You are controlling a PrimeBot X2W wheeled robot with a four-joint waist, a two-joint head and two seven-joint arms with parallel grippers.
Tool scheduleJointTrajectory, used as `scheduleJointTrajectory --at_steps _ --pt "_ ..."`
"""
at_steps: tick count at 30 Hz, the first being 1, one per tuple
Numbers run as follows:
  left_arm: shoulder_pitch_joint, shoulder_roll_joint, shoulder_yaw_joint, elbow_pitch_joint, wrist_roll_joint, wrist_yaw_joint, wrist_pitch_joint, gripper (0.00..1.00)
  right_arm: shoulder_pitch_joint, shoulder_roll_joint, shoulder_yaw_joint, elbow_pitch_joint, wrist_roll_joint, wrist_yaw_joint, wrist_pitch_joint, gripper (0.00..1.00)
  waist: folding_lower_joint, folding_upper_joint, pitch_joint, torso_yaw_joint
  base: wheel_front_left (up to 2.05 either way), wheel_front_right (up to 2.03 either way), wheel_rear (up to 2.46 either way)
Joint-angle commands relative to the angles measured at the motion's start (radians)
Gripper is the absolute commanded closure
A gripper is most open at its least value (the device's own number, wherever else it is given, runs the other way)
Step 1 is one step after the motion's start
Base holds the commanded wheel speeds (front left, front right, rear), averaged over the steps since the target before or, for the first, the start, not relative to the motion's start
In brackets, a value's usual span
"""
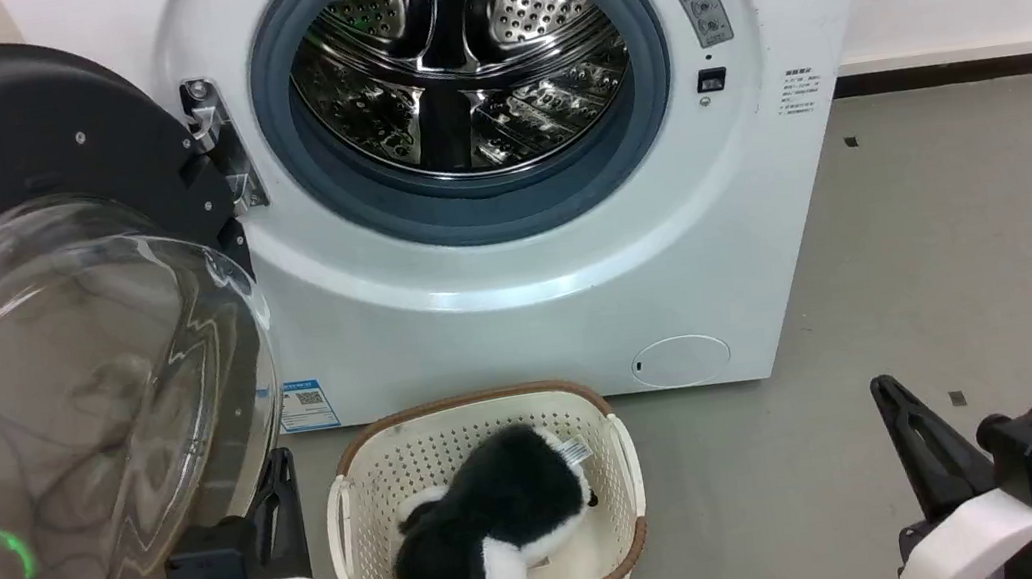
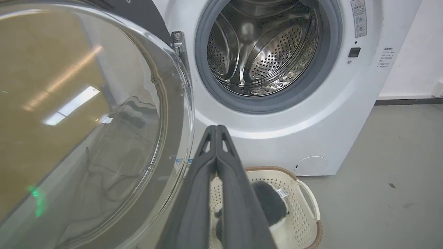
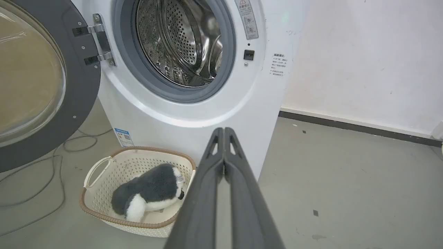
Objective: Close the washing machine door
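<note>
The door [image 1: 49,345] is standing wide open at the left of the frame, hanging from the hinge [image 1: 217,140] on the left of the drum mouth of the machine [image 1: 499,312]. Its glass bowl is bulging toward the frame centre.

The left gripper [image 1: 279,510] is sitting at lower left, just beside the bowl's lower edge. Its fingers are pressed together and holding nothing. The right gripper [image 1: 895,398] is sitting at lower right, well apart from the door, likewise closed and empty.

The left arm is the nearer one. It is facing the door's inner side, so the closing push probably needs a reach around to the outer face, further left.
</note>
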Motion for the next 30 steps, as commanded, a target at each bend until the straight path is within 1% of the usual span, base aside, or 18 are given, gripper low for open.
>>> scheduleJointTrajectory --at_steps 1,28,29,30 --pt "0.006 0.001 0.001 -0.004 0.003 -0.005 0.000 1.00 -0.014 0.001 0.001 -0.004 -0.008 0.001 0.001 1.00 0.0000 0.0000 0.000 0.000 0.00 0.00 0.00" --pt "0.006 0.001 0.001 -0.004 0.003 -0.005 0.000 1.00 -0.014 0.001 0.001 -0.004 -0.008 0.001 0.001 1.00 0.0000 0.0000 0.000 0.000 0.00 0.00 0.00" --pt "0.000 0.000 0.000 0.000 0.000 0.000 0.000 0.00 0.000 0.000 0.000 0.000 0.000 0.000 0.000 0.00 0.0001 0.0000 0.000 0.000 0.00 0.00 0.00" --pt "0.000 0.000 0.000 0.000 0.000 0.000 0.000 0.00 0.000 0.000 0.000 0.000 0.000 0.000 0.000 0.00 0.0001 0.0000 0.000 0.000 0.00 0.00 0.00"
